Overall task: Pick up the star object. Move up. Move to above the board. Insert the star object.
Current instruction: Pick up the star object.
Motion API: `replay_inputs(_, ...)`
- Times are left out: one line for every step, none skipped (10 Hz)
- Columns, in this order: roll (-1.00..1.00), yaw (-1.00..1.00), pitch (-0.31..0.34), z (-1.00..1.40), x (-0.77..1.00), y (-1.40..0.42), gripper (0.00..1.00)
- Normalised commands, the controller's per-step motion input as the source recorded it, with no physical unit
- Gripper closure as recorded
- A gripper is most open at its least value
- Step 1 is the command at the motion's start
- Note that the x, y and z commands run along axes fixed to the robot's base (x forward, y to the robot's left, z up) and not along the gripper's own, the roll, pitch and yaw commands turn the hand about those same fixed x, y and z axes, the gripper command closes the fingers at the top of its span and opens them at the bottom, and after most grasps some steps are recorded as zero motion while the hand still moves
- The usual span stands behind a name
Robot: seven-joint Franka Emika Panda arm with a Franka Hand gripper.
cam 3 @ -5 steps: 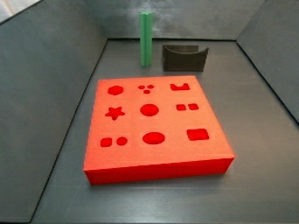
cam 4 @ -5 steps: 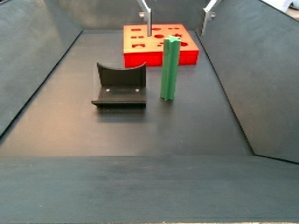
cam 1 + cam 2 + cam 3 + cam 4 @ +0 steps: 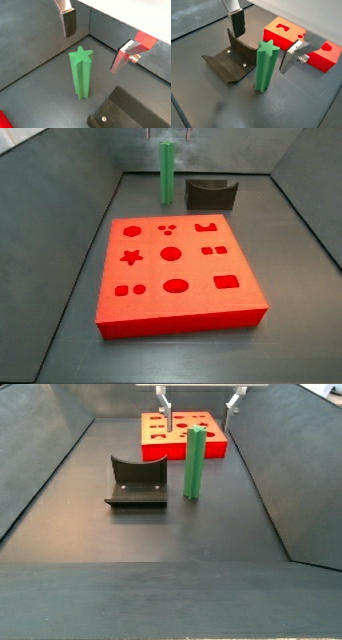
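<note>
i have the gripper [image 3: 261, 34] hanging above the star object [image 3: 265, 66], its jaws spread wide apart with nothing between them. the green peg stands upright on the dark floor, just beside the fixture [image 3: 231, 64] and apart from the board [image 3: 174, 273], which lies flat with its star hole open. in a side view the fingers [image 3: 164, 401] sit high, over the peg's top. my read: the peg is stiff, light plastic, tall and narrow, so it could tip if nudged. i'd close on its upper part, pads across opposite flutes of the star section, keeping it vertical for the insertion.
</note>
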Motion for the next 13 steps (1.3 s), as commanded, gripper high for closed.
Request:
replay_inputs(0.27, -0.09, -0.027, -0.33, 0.00, -0.35, 0.00)
replay_inputs(0.22, -0.29, 0.000, -0.44, 0.00, -0.23, 0.00)
replay_inputs(0.23, -0.36, 0.000, -0.35, 0.00, -0.40, 0.00)
replay_inputs(0.13, -0.01, -0.027, -0.23, 0.00, -0.09, 0.00)
replay_inputs(0.15, -0.03, -0.033, -0.27, -0.07, -0.14, 0.00)
replay_inputs(0.06, 0.00, -0.043, -0.27, -0.14, 0.03, 0.00)
replay_inputs(0.00, 0.00, -0.051, -0.19, -0.17, 0.12, 0.00)
replay_inputs(0.01, -0.30, -0.016, -0.15, -0.13, 0.00, 0.00)
replay_inputs(0.00, -0.43, 0.000, -0.12, -0.07, 0.00, 0.00)
replay_inputs(0.00, -0.52, 0.021, -0.12, -0.01, 0.00, 0.00)
replay_inputs(0.00, -0.51, 0.000, -0.09, -0.05, 0.11, 0.00)
replay_inputs(0.00, -0.16, 0.000, -0.08, -0.09, 0.26, 0.00)
replay_inputs(-0.01, 0.00, 0.000, -0.07, -0.02, 0.31, 0.00)
